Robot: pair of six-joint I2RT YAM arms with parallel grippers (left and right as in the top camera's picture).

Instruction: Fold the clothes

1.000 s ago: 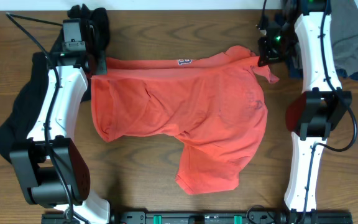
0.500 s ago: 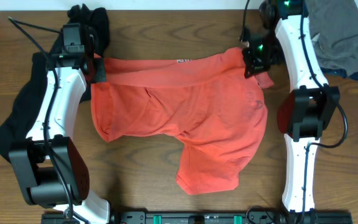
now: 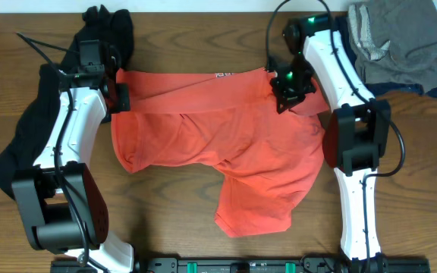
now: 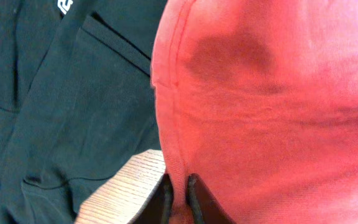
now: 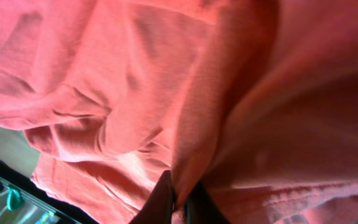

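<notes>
Overhead: the orange-red T-shirt [image 3: 226,144] lies rumpled mid-frame on the wooden surface [image 3: 165,227]. Its upper edge is pulled into a band between the left fingers [image 3: 120,96] and the right fingers [image 3: 286,94]. A black top [image 3: 21,144] is heaped along the left edge, and a grey piece [image 3: 400,38] sits upper right.

Left wrist: at bottom centre the left fingers [image 4: 164,200] pinch the shirt's stitched seam.

Right wrist: at bottom centre the right fingers [image 5: 161,199] clamp a soft knit fold.

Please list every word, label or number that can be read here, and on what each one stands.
None is readable.
The block lettering on the orange-red T-shirt: too small to read.
The white logo on the black top: cut off at the picture's edge, unreadable.
</notes>
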